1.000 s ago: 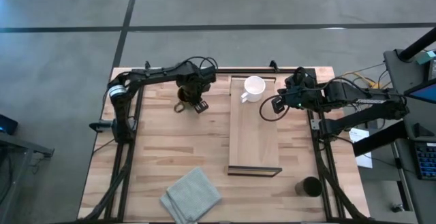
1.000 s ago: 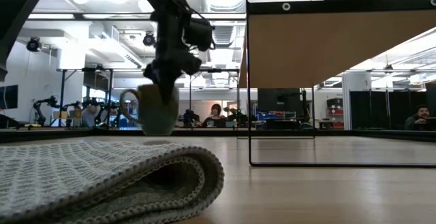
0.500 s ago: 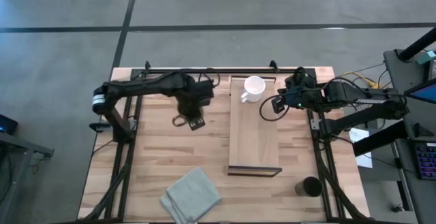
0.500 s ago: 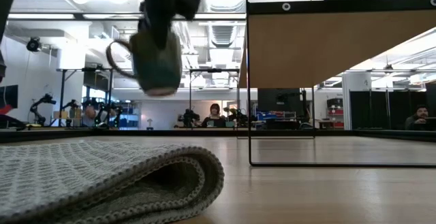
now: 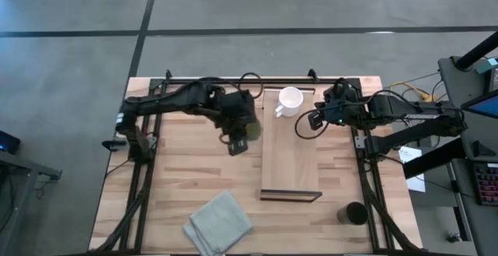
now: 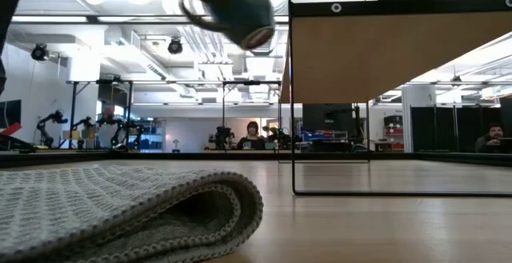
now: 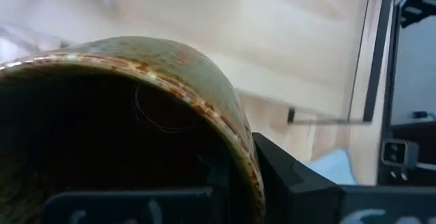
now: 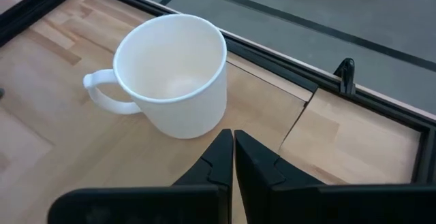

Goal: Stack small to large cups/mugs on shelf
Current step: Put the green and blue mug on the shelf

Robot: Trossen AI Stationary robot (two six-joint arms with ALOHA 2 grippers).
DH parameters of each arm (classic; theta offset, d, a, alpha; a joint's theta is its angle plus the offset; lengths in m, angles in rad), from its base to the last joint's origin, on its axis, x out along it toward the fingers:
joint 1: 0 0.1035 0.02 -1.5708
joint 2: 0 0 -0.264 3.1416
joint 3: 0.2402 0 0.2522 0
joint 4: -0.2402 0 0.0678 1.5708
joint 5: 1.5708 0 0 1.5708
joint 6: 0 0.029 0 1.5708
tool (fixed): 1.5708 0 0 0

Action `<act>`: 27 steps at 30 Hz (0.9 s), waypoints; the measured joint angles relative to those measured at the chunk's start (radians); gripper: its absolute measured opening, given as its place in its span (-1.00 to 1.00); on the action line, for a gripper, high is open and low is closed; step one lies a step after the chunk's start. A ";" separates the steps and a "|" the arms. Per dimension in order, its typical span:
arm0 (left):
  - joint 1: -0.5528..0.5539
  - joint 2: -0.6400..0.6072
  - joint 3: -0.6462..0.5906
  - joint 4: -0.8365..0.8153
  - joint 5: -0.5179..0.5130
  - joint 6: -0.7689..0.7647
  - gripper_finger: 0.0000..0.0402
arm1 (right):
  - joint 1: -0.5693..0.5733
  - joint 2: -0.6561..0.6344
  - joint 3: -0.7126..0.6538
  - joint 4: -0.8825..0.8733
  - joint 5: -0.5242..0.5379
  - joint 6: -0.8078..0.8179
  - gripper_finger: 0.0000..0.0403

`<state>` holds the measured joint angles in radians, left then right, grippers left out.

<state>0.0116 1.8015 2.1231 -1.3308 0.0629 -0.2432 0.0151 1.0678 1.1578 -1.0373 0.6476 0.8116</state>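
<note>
Tilted olive-brown mug [image 6: 232,9] aloft, above folded grey cloth [image 6: 128,207].

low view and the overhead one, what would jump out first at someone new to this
The olive-brown mug hangs tilted in mid-air, held by the left gripper just left of the shelf. The white mug stands on the shelf's far end, with the right gripper beside it, fingers shut. A folded grey cloth fills the low view's foreground.

From above we look straight down on the shelf [image 5: 290,145]. At tabletop level we look across the grey cloth [image 6: 120,207] toward that shelf [image 6: 384,47]. One wrist camera sits against the olive-brown mug [image 7: 129,122]; the other nears the white mug [image 8: 174,74], shared with overhead.
</note>
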 joint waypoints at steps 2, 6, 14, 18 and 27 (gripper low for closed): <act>0.000 0.043 0.058 0.007 -0.006 0.028 -0.92 | 0.000 0.000 -0.001 0.000 0.000 0.000 -0.96; -0.001 0.128 0.151 0.012 0.004 0.075 -0.92 | 0.000 0.000 -0.001 -0.002 0.000 0.000 -0.96; -0.007 0.212 0.226 0.071 0.056 0.079 -0.92 | 0.000 0.000 -0.001 -0.002 -0.078 0.000 -0.96; -0.009 0.225 0.232 0.091 0.064 0.074 -0.92 | 0.001 0.000 -0.001 0.007 -0.153 0.000 -0.96; -0.016 0.249 0.229 0.126 0.064 0.071 -0.92 | 0.007 0.000 -0.001 0.107 -0.211 -0.035 -0.96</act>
<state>-0.0040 2.0506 2.3520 -1.2049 0.1265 -0.1726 0.0219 1.0679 1.1568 -0.9299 0.4361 0.7770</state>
